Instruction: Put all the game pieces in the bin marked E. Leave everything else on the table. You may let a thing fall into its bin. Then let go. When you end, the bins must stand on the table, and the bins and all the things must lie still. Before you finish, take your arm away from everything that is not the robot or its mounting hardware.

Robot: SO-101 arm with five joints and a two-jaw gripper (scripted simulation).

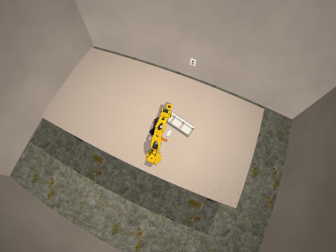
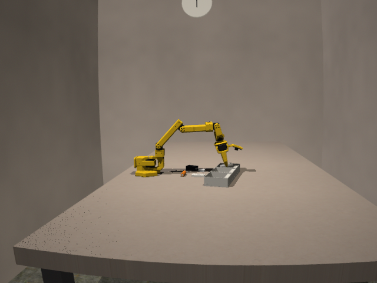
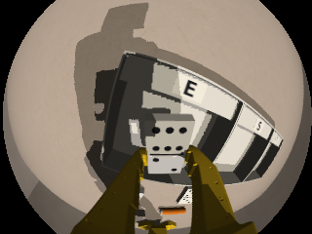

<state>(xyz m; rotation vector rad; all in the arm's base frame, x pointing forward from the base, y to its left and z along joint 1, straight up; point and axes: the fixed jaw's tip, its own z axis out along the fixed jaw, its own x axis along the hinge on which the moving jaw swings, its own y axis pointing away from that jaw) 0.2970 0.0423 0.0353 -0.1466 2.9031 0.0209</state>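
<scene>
Yellow arm (image 1: 158,133) (image 2: 197,128) up on its base — upper link slanting up fr. the shoulder, forearm approx. level, wrist bent down. Gripper (image 2: 225,165) (image 3: 168,155) at the low end, pointing down w/ slight tilt — fingers part-closed, a small gap betw. the tips, clamped on a piece.
</scene>
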